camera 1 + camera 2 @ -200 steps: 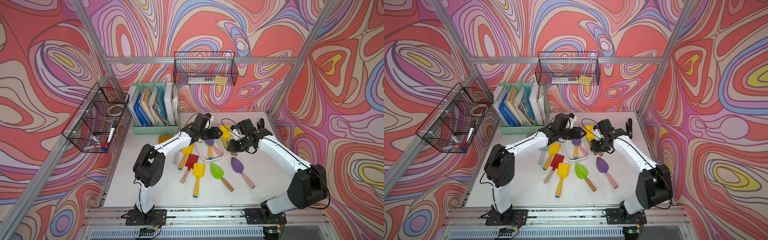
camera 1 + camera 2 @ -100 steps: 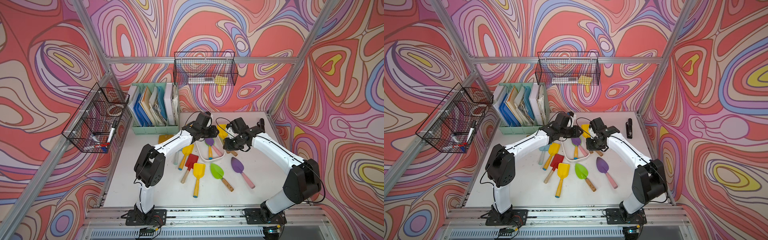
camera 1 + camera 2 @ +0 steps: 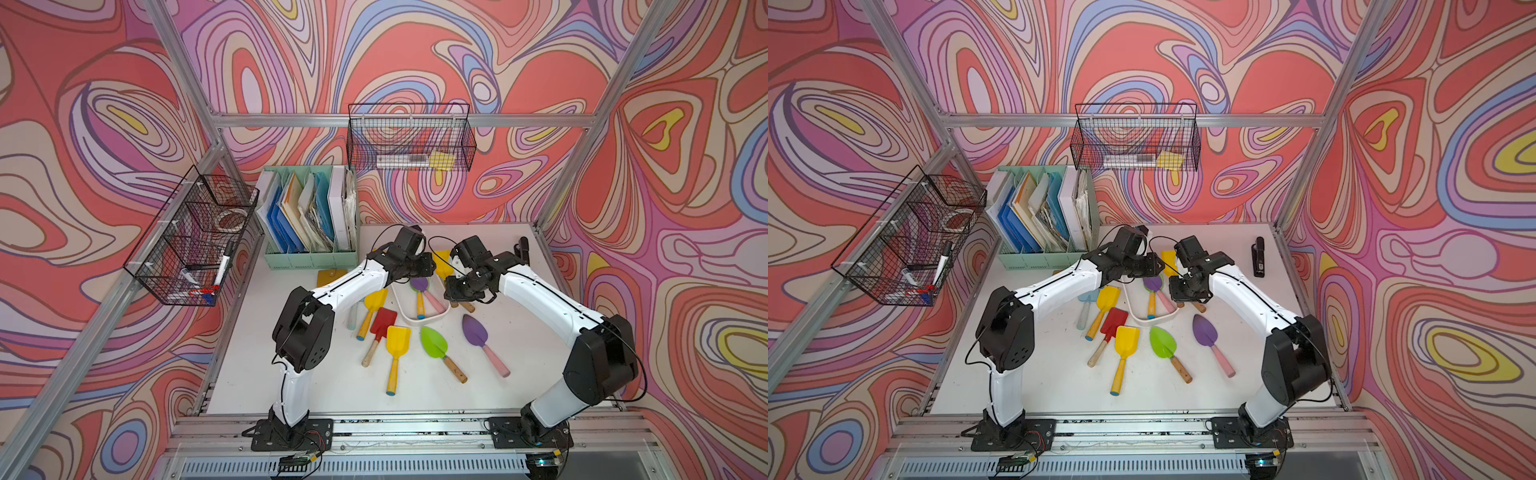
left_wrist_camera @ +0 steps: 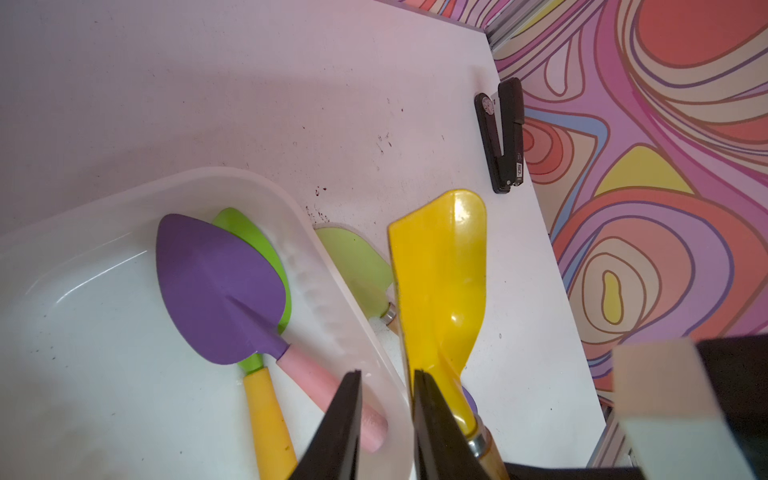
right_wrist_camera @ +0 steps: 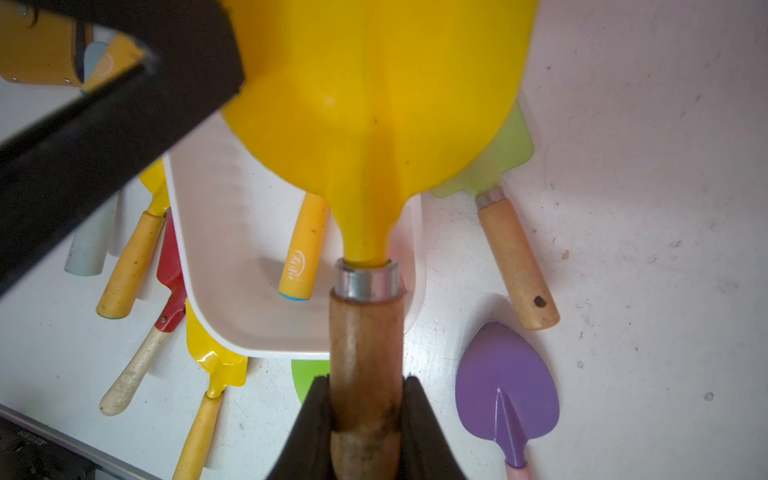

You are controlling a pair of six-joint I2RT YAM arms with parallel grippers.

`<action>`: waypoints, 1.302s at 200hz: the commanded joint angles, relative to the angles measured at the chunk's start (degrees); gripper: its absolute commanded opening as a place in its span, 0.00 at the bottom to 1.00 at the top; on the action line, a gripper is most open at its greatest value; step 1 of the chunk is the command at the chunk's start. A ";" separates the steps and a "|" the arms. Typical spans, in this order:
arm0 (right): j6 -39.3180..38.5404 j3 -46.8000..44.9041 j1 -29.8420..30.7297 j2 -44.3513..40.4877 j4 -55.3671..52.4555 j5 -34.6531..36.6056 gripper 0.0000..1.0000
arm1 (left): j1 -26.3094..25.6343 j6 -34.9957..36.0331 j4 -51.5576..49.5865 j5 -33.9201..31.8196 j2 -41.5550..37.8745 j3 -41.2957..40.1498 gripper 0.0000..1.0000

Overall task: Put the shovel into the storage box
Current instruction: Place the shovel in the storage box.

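The white storage box (image 3: 419,320) (image 3: 1148,321) lies mid-table, holding a purple shovel (image 4: 220,286) with a pink handle and a green one (image 4: 249,232) with a yellow handle. My right gripper (image 5: 366,380) (image 3: 455,291) is shut on the wooden handle of a yellow shovel (image 5: 374,83) (image 3: 441,262). It holds the shovel above the box's right rim, blade toward the far end. My left gripper (image 4: 386,374) (image 3: 428,270) hovers above the box, holding nothing.
Loose shovels lie in front of the box: yellow (image 3: 397,345), red (image 3: 382,324), green (image 3: 434,343), purple (image 3: 476,330). A pale green shovel (image 5: 515,249) lies beside the box's right wall. A black stapler (image 3: 1258,259) is far right; a mint file organizer (image 3: 309,216) and wire baskets (image 3: 409,139) stand behind.
My right arm has carried the yellow shovel leftward to the box's right rim. My left gripper's jaws have closed in the air above the box.
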 commanded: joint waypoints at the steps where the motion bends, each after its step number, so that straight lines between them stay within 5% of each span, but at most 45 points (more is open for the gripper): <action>1: 0.50 2.52 1.26 1.24 0.95 0.47 0.00 | 0.03 -0.34 -1.41 -0.82 1.52 1.35 0.26; 32: 0.57 3.40 2.19 2.23 0.81 0.86 0.00 | 0.03 -0.84 -0.47 -0.08 1.49 0.87 0.25; 93: 0.51 4.10 2.43 2.15 0.42 1.11 0.00 | 0.03 -0.74 -1.18 -0.87 2.11 1.18 0.00; 156: 0.76 4.46 2.60 2.40 0.55 0.92 0.00 | 0.03 -0.69 -2.69 -2.17 2.63 1.36 0.00; 178: 0.76 4.80 2.64 2.48 0.28 0.95 0.26 | 0.03 -0.61 -3.68 -3.18 2.78 1.46 0.00; 199: 0.76 4.93 2.60 2.17 -0.07 1.08 0.38 | 0.03 -0.69 -4.79 -4.77 2.73 1.54 0.00; 260: 0.23 4.59 2.53 -0.28 -1.34 2.14 0.46 | 0.53 -0.25 -8.94 -9.15 2.86 2.63 0.00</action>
